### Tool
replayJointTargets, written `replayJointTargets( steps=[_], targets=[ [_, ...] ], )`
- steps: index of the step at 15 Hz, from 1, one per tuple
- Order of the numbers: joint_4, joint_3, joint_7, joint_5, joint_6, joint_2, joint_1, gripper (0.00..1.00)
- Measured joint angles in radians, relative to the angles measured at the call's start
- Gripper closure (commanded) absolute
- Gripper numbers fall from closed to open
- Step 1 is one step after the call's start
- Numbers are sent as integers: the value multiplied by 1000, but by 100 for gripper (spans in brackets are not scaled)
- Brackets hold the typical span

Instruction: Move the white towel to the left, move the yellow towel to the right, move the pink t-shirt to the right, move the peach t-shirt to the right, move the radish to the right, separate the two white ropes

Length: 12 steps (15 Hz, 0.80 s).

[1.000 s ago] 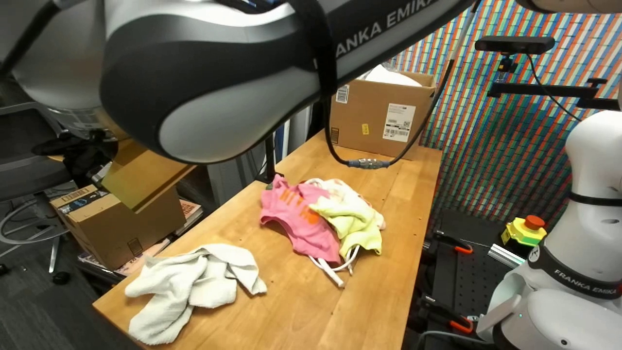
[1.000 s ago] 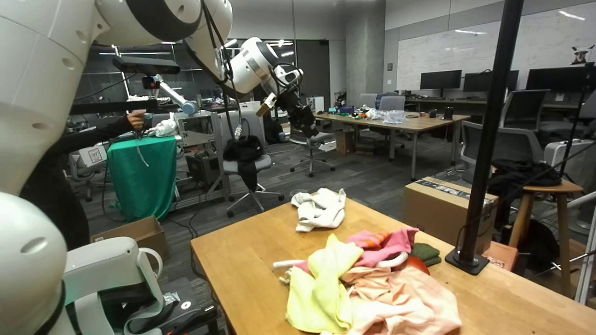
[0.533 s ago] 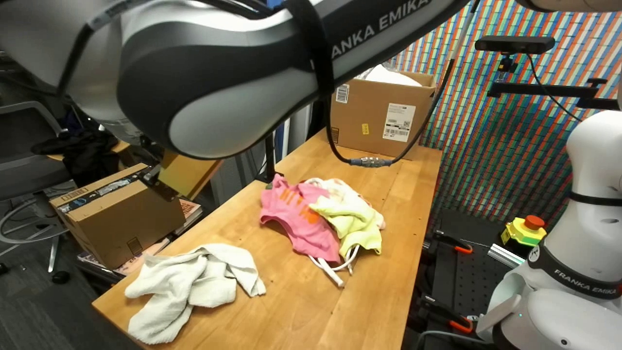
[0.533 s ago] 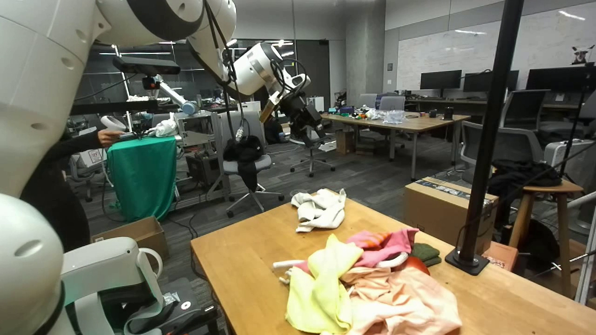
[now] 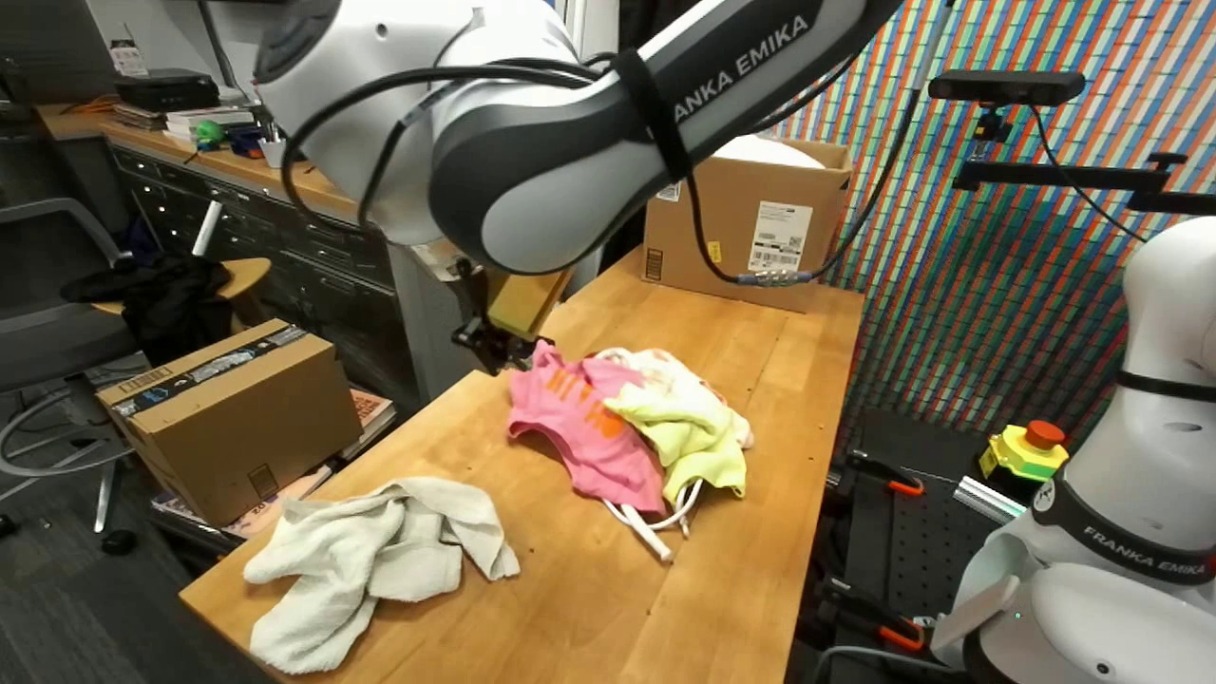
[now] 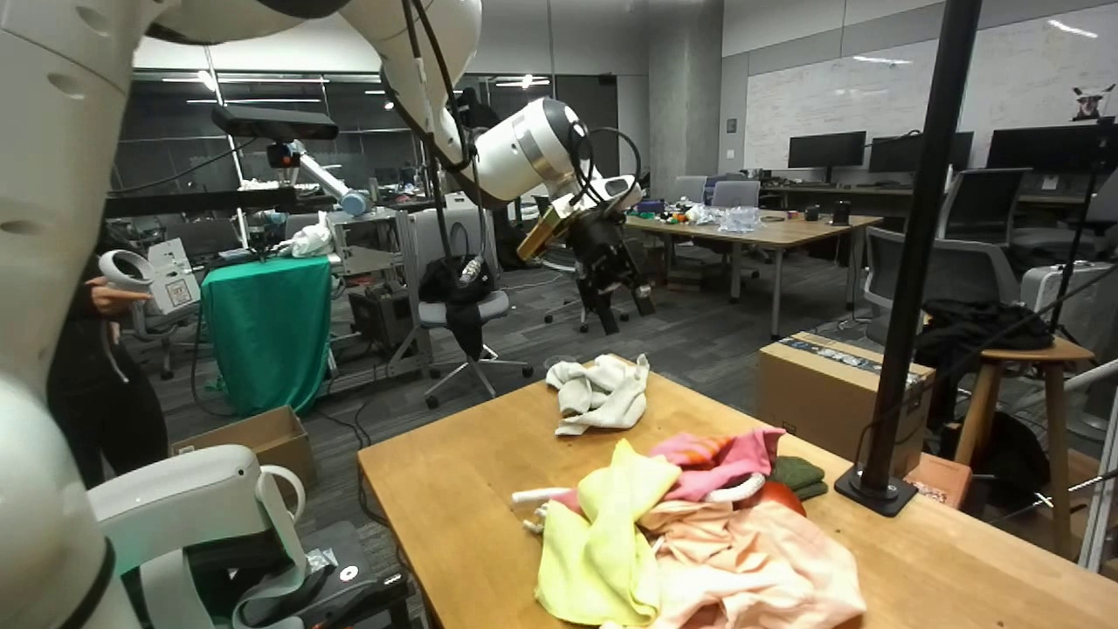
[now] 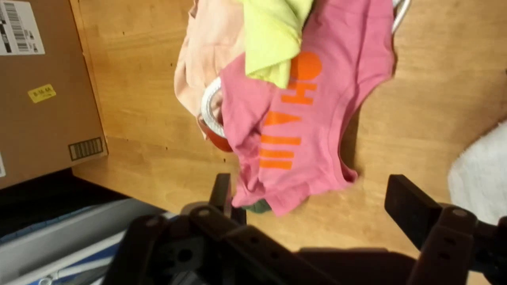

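Above the wooden table (image 5: 741, 579), the robot's gripper (image 7: 315, 200) hangs with its two fingers spread wide apart. Seen from the wrist, the end of the pink t-shirt (image 7: 319, 130) with orange print shows in the gap between them, though the cloth lies below on the table. Across that shirt falls a corner of the yellow towel (image 6: 603, 542), which also overlaps the peach t-shirt (image 6: 760, 559), wrinkled beside the pink one. From under the pink and yellow cloth pokes a white rope (image 5: 649, 534), its end on bare wood; another stretch of white rope (image 7: 206, 105) curls between the pink and peach shirts, and I cannot tell whether the two pieces are joined. Next to that curl sits a red thing (image 6: 784, 495), mostly hidden, and by the pink t-shirt lies a dark green cloth (image 6: 799, 476), folded, near the foot of a black pole (image 6: 921, 245). Well apart from these, crumpled near a corner of the table, is the white towel (image 5: 418, 560). At the opposite end stands a cardboard box (image 5: 705, 223).
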Motion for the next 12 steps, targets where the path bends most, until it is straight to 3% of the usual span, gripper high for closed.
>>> replayJointTargets(
  steps=[6, 12],
  targets=[
    [-279, -3, -218, 116, 79, -127, -122, 0],
    [-484, -10, -439, 124, 234, -176, -193, 0]
  ],
)
